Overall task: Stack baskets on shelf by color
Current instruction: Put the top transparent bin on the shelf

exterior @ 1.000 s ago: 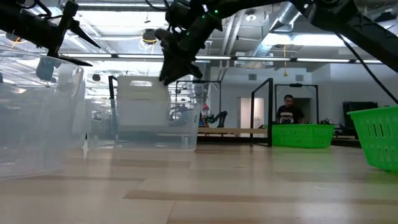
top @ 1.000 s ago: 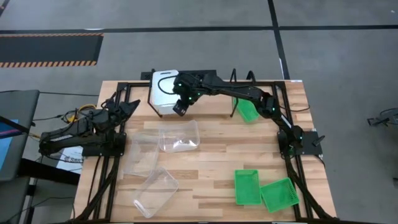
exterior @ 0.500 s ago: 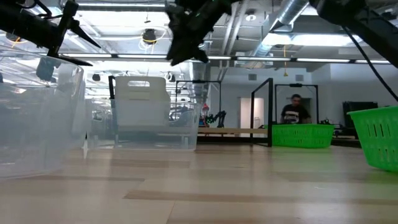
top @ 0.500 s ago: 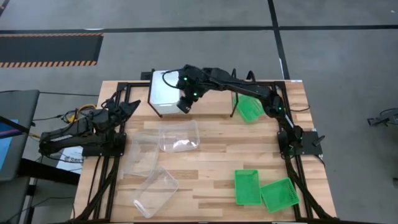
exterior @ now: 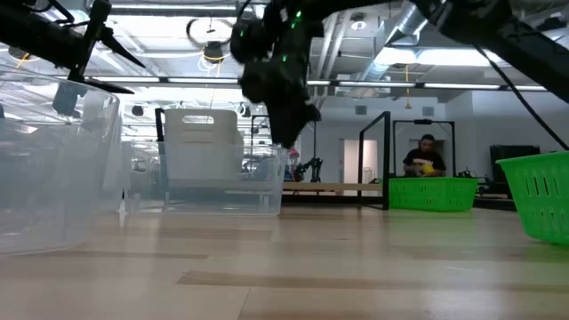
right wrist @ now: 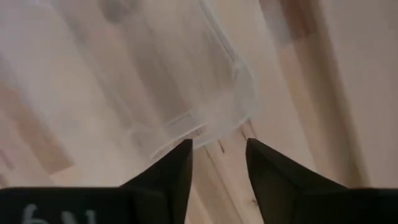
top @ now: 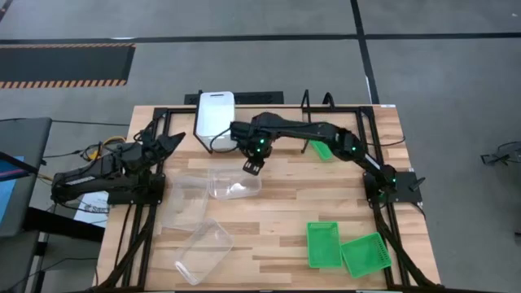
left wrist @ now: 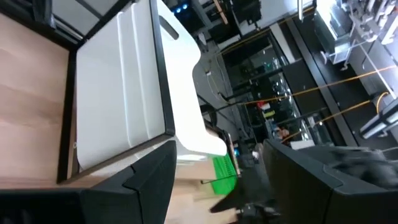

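Note:
My right gripper [top: 251, 167] [right wrist: 217, 163] hangs open just above the far right corner of a clear basket [top: 234, 181] [right wrist: 186, 93] that stands on the table; in the low view the gripper [exterior: 292, 135] is well above the tabletop. A white basket [top: 215, 115] [exterior: 203, 149] [left wrist: 130, 106] sits on the left end of the shelf [top: 285, 146], and a green basket [top: 323, 148] sits on the table just right of the shelf. Two more clear baskets [top: 183, 202] [top: 203, 251] and two more green ones [top: 324, 244] [top: 364, 254] lie on the table. My left gripper [top: 172, 140] [left wrist: 214, 180] waits open at the table's left edge.
The shelf's black frame runs along the table's far edge, with black rails down both sides [top: 138, 236] [top: 399, 244]. The green basket [exterior: 433, 193] and another [exterior: 542, 203] show at the low view's right. A person [exterior: 425, 158] stands in the room beyond.
My right gripper has swung from beside the white basket at the far edge toward the near edge and downward, ending over the clear basket's far right corner. The white basket stays on the shelf.

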